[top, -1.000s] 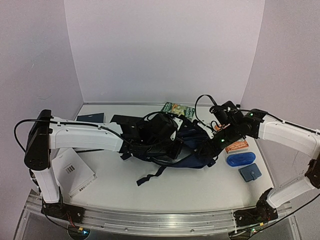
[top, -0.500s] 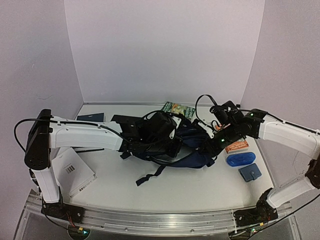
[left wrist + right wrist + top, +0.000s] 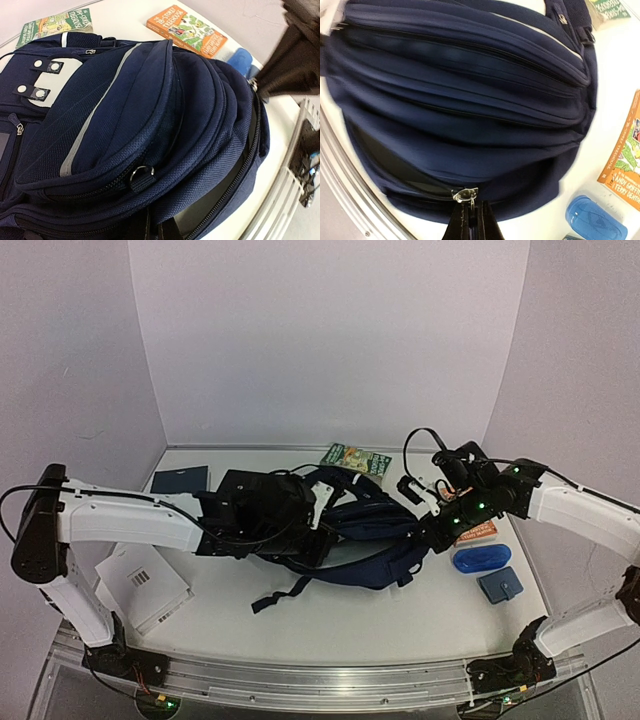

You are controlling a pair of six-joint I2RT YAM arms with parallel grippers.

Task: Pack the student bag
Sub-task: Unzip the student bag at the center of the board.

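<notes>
Book (image 3: 623, 170) with "Terry Denton" beside student bag (image 3: 460, 100)

Bright, even, diffuse light from overhead in the top view, with a pale lilac cast on the walls (image 3: 330, 340) and no hard glare. Only soft, faint shadows under the left arm (image 3: 130, 520) and beneath the student bag (image 3: 375, 540) on the white table (image 3: 400, 620). Sharp overall, yet little detail in the dark fabric against the black arm parts. Left wrist view well lit, crisp on the bag's weave; out of focus at the far right on a dark shape (image 3: 295, 55) and smeared along the metal rail (image 3: 290, 175). Right wrist view softer: motion blur across the left side, barrel bending at the borders, whites blown out beside the orange book (image 3: 625, 175).
</notes>
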